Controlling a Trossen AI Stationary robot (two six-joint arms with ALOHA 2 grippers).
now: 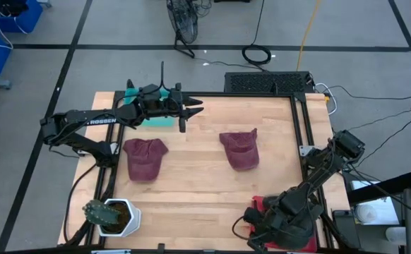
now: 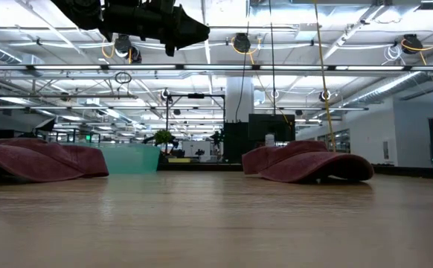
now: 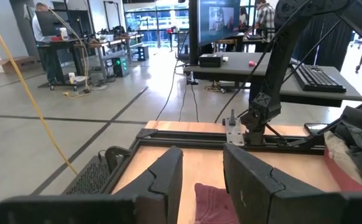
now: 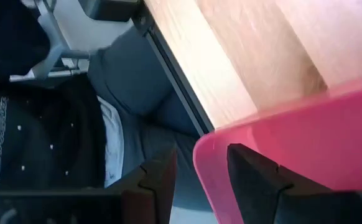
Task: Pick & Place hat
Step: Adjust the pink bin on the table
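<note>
Left claw [image 1: 191,108]: mine, raised over the far edge of the table, above everything on the wood. Fingers part-spread with a plain gap between them, nothing in it.
Right claw [image 4: 199,180]: mine too, parked at the near right corner, low over the pink bin [image 1: 267,209]. Fingers apart, straddling the bin's rim without pinching it, as far as the wrist view shows. Waiting.
Teal bin [image 1: 154,118]: under my left arm at the far left, mostly covered by the arm.
Left hat [image 1: 144,156]: maroon cap, flat on the table [image 1: 198,180], on the near side of my left claw and a little left of it, well apart in height.
Right hat [image 1: 241,148]: second maroon cap, mid-table toward the right, clear of both claws. My left wrist view looks over it.
Plant pot [image 1: 114,215]: near left corner, away from the work.
Stage: my guess, approach only; neither hat touched.
Risk, descent: soft crown may fold and slide from between my fingers if I come down on the flat top instead of a raised edge.
Risk, grip: a shallow pinch of cloth could slip on the lift.
Risk, reach: crossing to the right hat brings my left arm toward the parked right arm.
</note>
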